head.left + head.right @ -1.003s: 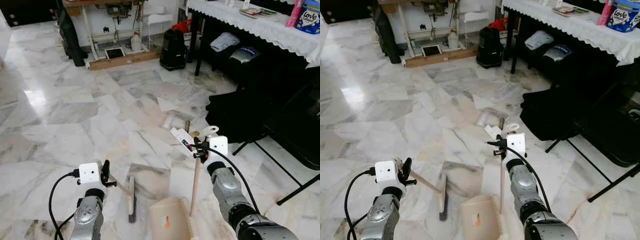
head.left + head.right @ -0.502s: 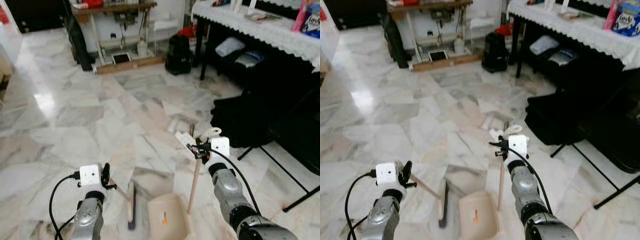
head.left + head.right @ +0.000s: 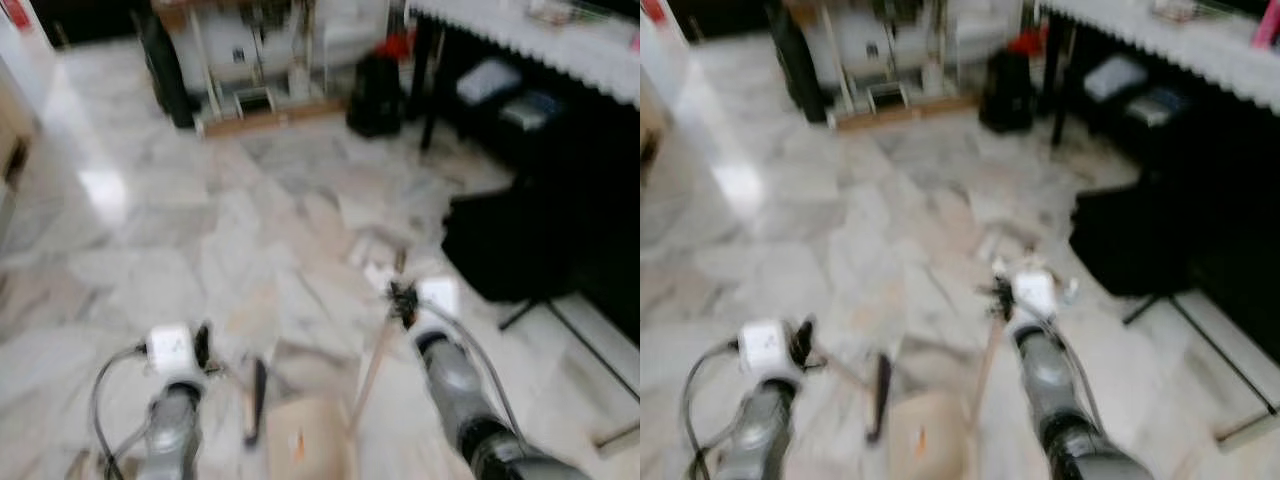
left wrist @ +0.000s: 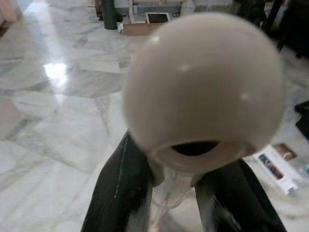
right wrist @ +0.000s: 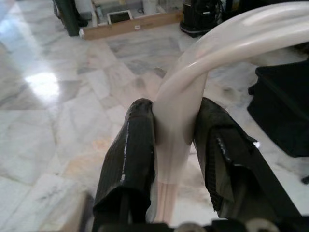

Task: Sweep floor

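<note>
The head views are blurred by motion. My left gripper [image 3: 205,352] is shut on the rounded beige end of a short brush handle [image 4: 203,92]; the dark brush head [image 3: 256,400] rests on the marble floor [image 3: 180,250] between my arms. Shut on the pale looped top of the dustpan's wooden handle [image 5: 193,87] is my right gripper [image 3: 400,297], and the handle slants down to the beige dustpan [image 3: 300,445] on the floor close in front of me. Small litter [image 3: 382,262], including a white carton, lies just beyond the right gripper.
A black bag [image 3: 495,245] and black folding legs [image 3: 580,345] stand to the right under a table with a white lace cloth [image 3: 530,40]. At the far end are a sewing-machine stand [image 3: 250,60], a wooden plank [image 3: 270,115] and a black bin [image 3: 372,95].
The far scene has shifted right and blurred, so the camera has moved. Both grippers keep their holds; brush and dustpan sit about as high as before in the frame.
</note>
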Tool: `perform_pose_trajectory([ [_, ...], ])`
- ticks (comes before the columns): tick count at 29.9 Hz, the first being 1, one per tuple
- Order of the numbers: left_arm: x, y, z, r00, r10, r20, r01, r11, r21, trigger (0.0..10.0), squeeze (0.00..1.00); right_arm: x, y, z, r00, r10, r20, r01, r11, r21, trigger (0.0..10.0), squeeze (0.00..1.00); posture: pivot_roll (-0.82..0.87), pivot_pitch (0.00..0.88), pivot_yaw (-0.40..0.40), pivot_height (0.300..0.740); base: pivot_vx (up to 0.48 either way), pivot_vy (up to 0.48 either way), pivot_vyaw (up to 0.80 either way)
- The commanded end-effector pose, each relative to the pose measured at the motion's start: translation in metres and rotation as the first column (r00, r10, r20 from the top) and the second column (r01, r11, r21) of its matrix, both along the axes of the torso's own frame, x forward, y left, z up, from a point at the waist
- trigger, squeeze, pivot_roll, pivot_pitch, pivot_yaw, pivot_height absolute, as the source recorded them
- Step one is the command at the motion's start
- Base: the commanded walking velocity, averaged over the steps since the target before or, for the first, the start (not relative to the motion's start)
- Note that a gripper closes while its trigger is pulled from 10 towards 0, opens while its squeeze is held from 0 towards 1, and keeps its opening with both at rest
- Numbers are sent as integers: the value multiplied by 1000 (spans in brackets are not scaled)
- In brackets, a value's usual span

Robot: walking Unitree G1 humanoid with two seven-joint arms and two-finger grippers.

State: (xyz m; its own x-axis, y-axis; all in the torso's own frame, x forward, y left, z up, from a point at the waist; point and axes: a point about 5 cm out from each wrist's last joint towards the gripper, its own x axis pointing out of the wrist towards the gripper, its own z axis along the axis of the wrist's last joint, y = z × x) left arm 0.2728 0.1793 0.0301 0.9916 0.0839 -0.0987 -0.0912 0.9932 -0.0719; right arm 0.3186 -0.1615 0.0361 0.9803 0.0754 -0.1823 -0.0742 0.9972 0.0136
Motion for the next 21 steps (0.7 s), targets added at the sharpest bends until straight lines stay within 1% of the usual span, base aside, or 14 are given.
perform_pose_trajectory([
  [1, -7, 10, -7, 999, 24, -40, -23, 1000, 7, 10000, 0, 11, 16, 16, 997, 47, 69, -47, 999, 0, 10000, 0, -15, 0, 21, 740, 364, 0, 0],
  [21, -6, 9, -8, 999, 20, -37, -20, 1000, 4, 10000, 0, 12, 16, 16, 997, 47, 68, -47, 999, 0, 10000, 0, -14, 0, 19, 740, 357, 0, 0],
])
